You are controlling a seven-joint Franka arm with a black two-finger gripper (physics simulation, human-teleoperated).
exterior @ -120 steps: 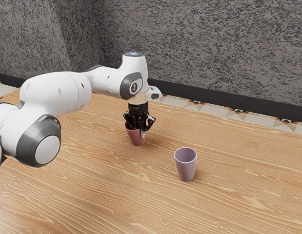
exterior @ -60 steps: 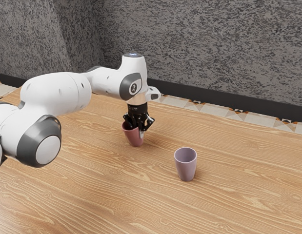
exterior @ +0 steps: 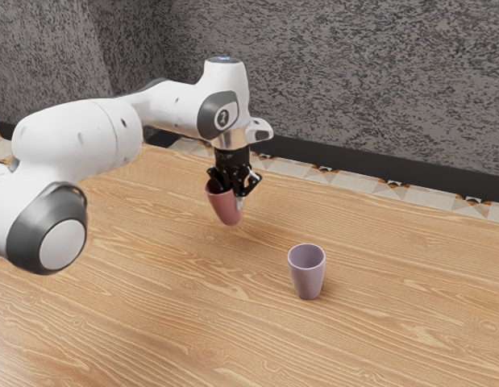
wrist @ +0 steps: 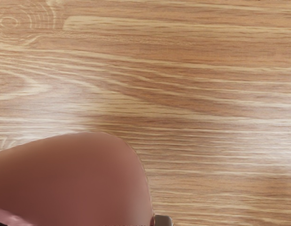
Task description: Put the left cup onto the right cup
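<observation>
A dusty-pink cup (exterior: 225, 207) hangs tilted in the air above the wooden table (exterior: 152, 322), its rim caught in my black gripper (exterior: 230, 190), which is shut on it. In the wrist view the same pink cup (wrist: 70, 183) shows as a large blur just under the hand, with bare wood beyond it. A lilac cup (exterior: 306, 271) stands upright on the table toward the exterior view's right, lower and well apart from the held cup.
A rough grey wall (exterior: 354, 72) with a dark baseboard and a strip of patterned floor tiles (exterior: 394, 188) runs behind the table's far edge. Open wood lies around the lilac cup on all sides.
My gripper has lifted the pink cup off the table and carried it slightly up; the cup now hangs tilted. The lilac cup has stayed put.
</observation>
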